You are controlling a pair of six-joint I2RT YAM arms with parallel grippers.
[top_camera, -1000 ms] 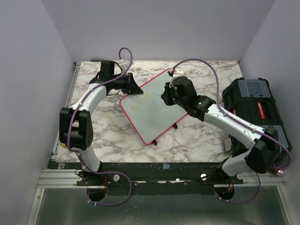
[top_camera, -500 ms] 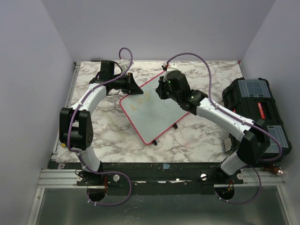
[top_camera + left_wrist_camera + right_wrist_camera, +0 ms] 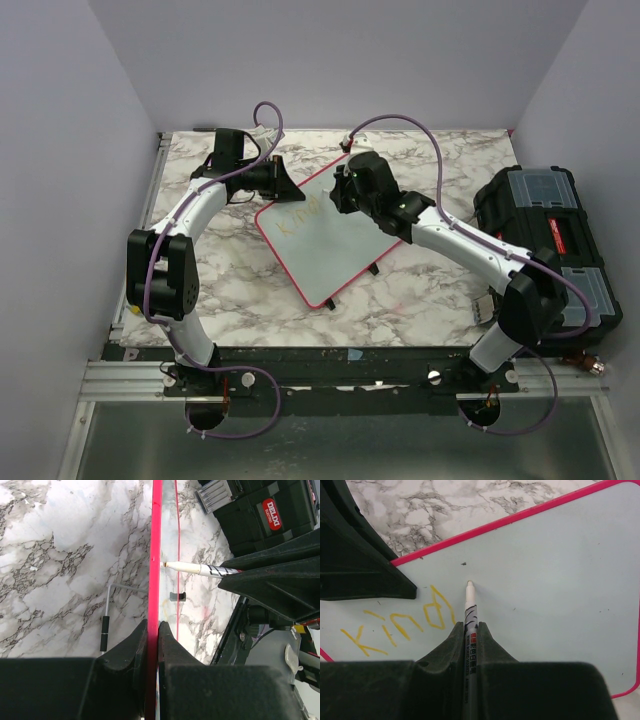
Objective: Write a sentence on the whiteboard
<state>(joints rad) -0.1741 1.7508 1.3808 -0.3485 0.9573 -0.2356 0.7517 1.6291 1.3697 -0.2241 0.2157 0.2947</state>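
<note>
The whiteboard (image 3: pixel 335 250) with its pinkish-red frame is held tilted over the marble table. My left gripper (image 3: pixel 285 186) is shut on its frame at the upper left edge; the left wrist view shows the frame (image 3: pixel 156 555) edge-on between the jaws of this gripper (image 3: pixel 152 626). My right gripper (image 3: pixel 342 196) is shut on a white marker (image 3: pixel 469 610), whose tip touches the board just right of the yellow letters (image 3: pixel 400 622) reading "kind". The marker also shows in the left wrist view (image 3: pixel 200 569). The letters show faintly from above (image 3: pixel 295 218).
A black toolbox (image 3: pixel 550 235) stands at the right edge of the table, also in the left wrist view (image 3: pixel 250 515). A wire stand with a black grip (image 3: pixel 106 625) and a small black clip (image 3: pixel 177 596) lie by the board. Purple walls close in three sides.
My right gripper has moved left and a little farther back over the board with the marker, and the yellow word is unchanged. My left gripper has not moved.
</note>
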